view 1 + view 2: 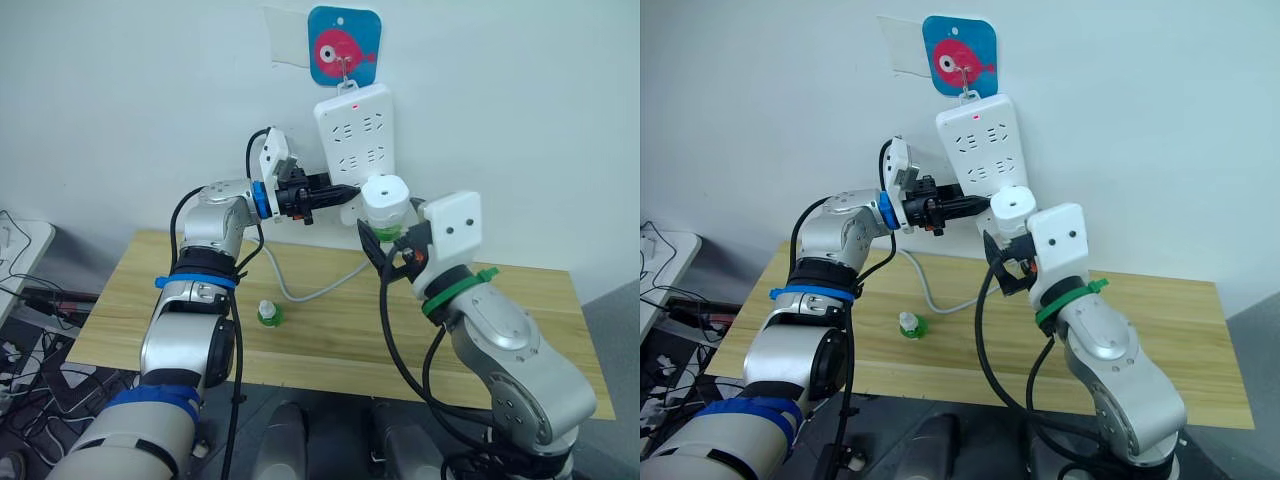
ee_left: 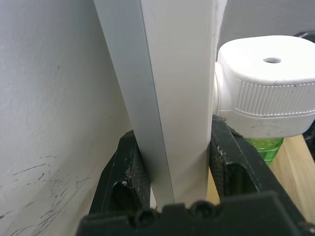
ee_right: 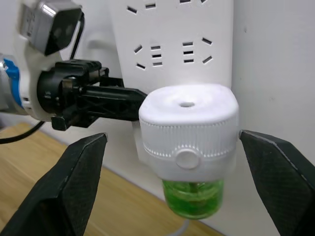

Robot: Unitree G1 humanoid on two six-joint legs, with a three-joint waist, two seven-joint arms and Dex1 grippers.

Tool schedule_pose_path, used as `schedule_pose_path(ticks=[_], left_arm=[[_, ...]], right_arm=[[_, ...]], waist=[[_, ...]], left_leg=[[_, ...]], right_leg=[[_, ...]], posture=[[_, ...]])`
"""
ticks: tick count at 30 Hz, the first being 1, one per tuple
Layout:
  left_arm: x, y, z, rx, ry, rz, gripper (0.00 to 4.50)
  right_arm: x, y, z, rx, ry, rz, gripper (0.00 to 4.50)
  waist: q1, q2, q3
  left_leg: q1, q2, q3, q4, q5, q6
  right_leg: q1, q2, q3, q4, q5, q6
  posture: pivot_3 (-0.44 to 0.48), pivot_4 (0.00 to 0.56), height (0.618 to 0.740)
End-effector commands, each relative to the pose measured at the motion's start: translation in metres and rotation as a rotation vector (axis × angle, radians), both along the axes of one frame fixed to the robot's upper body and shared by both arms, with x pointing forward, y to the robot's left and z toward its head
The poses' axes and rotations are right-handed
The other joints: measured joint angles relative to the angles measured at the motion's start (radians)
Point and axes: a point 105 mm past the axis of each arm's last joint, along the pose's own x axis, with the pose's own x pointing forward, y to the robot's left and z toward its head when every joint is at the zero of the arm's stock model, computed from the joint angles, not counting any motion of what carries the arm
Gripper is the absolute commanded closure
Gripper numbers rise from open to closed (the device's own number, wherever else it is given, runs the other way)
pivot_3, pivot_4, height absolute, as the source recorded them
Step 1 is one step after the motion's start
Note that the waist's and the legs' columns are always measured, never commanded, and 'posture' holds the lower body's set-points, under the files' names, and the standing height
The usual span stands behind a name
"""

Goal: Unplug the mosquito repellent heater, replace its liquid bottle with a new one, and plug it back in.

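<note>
White plastic, the heater (image 3: 188, 132) sits plugged into the lower end of the power strip (image 1: 365, 140) hanging on the wall, with its green bottle (image 3: 192, 196) screwed in underneath and some green liquid showing inside. The right gripper (image 3: 172, 172) has its fingers spread wide, one at the heater's nine o'clock and one at three, neither touching. The left gripper (image 2: 179, 172) is clamped on the strip's lower edge, just beside the heater, apparently bracing it. I'd judge this the unplugging step: next the right fingers need to close on the heater's ribbed sides and pull straight out. On the wooden table (image 1: 520, 330) below, at about seven o'clock from the heater, the capped spare bottle (image 1: 268, 314) stands well apart, waiting.
</note>
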Motion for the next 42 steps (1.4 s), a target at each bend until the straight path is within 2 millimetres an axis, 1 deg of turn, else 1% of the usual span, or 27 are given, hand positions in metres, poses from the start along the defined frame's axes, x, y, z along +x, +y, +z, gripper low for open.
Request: schedule_pose_path(ticks=[1,7,10,15,25,34,37,40,42], left_arm=[[0.001,-0.002,0.008,-0.025,-0.02,0.032,3.1],[0.0,-0.003,0.009,-0.033,-0.023,0.039,3.1],[-0.001,-0.002,0.009,-0.034,-0.021,0.043,3.1],[-0.001,-0.001,0.009,-0.033,-0.023,0.049,3.1],[-0.001,0.0,0.01,-0.026,-0.03,0.047,3.1],[0.001,0.0,0.011,-0.023,-0.036,0.056,3.1],[0.001,0.0,0.011,-0.022,-0.038,0.058,3.1],[0.001,0.0,0.011,-0.022,-0.039,0.058,3.1],[0.001,0.0,0.011,-0.022,-0.04,0.058,3.1]], right_arm=[[-0.001,0.003,0.011,-0.014,-0.029,-0.028,0.0],[0.01,0.003,0.008,-0.049,-0.006,-0.084,0.0],[0.013,0.004,0.009,-0.052,-0.009,-0.095,0.0],[0.017,0.005,0.009,-0.049,-0.015,-0.106,0.0],[0.02,0.004,0.011,-0.037,-0.024,-0.127,0.0],[0.022,0.003,0.012,-0.026,-0.03,-0.127,0.0],[0.023,0.003,0.012,-0.02,-0.027,-0.127,0.6],[0.023,0.004,0.011,-0.02,-0.027,-0.125,1.58],[0.023,0.004,0.011,-0.021,-0.027,-0.124,1.58]], waist=[[-0.002,0.0,0.002],[-0.004,0.0,0.002],[-0.004,0.0,0.002],[-0.006,0.0,0.002],[-0.007,0.0,0.002],[-0.007,0.0,0.002],[-0.007,0.0,0.002],[-0.007,0.0,0.002],[-0.007,0.0,0.002]], left_leg=[[0.0,-0.002,0.0,0.0,0.001,0.0],[-0.004,-0.004,-0.001,0.0,0.001,0.0],[-0.008,-0.005,-0.001,0.0,0.002,0.0],[-0.008,-0.005,-0.002,0.0,0.002,0.0],[-0.008,-0.005,-0.002,0.0,0.002,0.0],[-0.008,-0.005,-0.002,-0.001,0.002,0.0],[-0.008,-0.005,-0.002,-0.001,0.002,0.0],[-0.008,-0.005,-0.002,-0.001,0.002,0.0],[-0.008,-0.005,-0.002,-0.001,0.002,0.0]], right_leg=[[0.0,-0.002,0.0,0.001,0.0,0.001],[-0.003,-0.004,-0.001,0.001,-0.001,0.002],[-0.007,-0.004,-0.001,0.002,-0.001,0.002],[-0.007,-0.004,-0.002,0.002,-0.001,0.002],[-0.007,-0.004,-0.002,0.002,-0.001,0.002],[-0.007,-0.004,-0.001,0.002,-0.001,0.002],[-0.008,-0.004,-0.001,0.002,-0.001,0.002],[-0.008,-0.004,-0.001,0.002,-0.001,0.002],[-0.008,-0.004,-0.001,0.002,-0.001,0.002]], posture=[[0.082,0.289,0.74],[0.094,0.283,0.74],[0.097,0.281,0.74],[0.097,0.276,0.74],[0.103,0.266,0.74],[0.103,0.271,0.74],[0.103,0.271,0.74],[0.104,0.272,0.74],[0.104,0.272,0.74]])
